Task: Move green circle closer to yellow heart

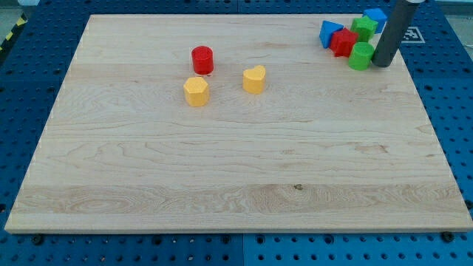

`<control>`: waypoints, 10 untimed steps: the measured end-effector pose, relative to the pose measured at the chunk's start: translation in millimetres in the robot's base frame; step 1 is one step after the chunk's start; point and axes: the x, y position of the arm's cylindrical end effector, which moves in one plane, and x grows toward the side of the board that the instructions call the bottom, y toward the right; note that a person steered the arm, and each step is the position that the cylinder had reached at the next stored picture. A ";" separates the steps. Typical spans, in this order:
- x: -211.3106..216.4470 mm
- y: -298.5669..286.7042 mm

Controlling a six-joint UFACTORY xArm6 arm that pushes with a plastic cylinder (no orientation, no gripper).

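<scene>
Nearest the view's bottom lies a strip of blue perforated table. Mid-board, toward the view's left: yellow hexagon-like block (196,91), yellow heart (254,79) just to its right, red cylinder (202,60) above them; the three near each other but apart. Green circle (361,56) sits at the view's top right, well apart from the heart, upright on its flat face; round, so no long axis or heading readable. Crowded against it: red block (344,42), blue triangular block (329,33), second green block (363,28), blue block (375,18). My tip (383,63) stands just right of the green circle, touching or nearly so. No claw fitted; only the dark rod.
</scene>
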 end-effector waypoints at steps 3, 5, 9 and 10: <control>-15.2 13.2; 4.2 -67.2; -16.1 -106.0; -20.2 -106.1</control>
